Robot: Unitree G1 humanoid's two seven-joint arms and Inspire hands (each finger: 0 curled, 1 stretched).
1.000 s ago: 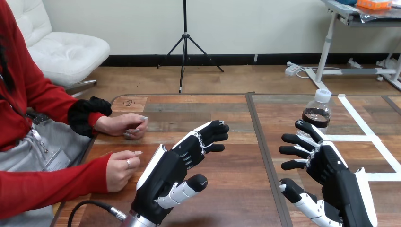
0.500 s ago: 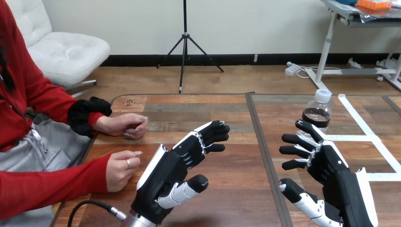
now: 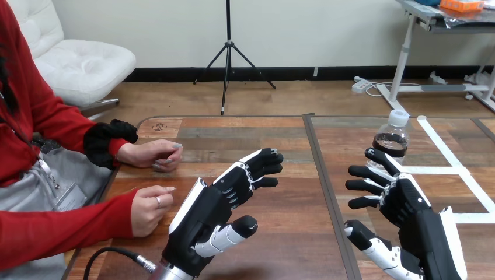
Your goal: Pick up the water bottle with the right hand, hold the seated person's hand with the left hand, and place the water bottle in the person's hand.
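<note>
A clear water bottle (image 3: 393, 139) with a white cap and a dark label stands upright on the right half of the table. My right hand (image 3: 403, 201) hovers just in front of it, open, its fingers pointing left and not touching the bottle. My left hand (image 3: 219, 201) is raised over the table's middle, open with fingers relaxed. The person sits at the left. One hand (image 3: 153, 156) rests on the table at the far left edge. The person's nearer hand (image 3: 149, 207) lies loosely curled a little left of my left hand, apart from it.
A dark seam (image 3: 327, 186) runs down the wooden table between my two hands. White tape lines (image 3: 461, 175) mark the table's right side. A black cable (image 3: 111, 256) curls near my left forearm.
</note>
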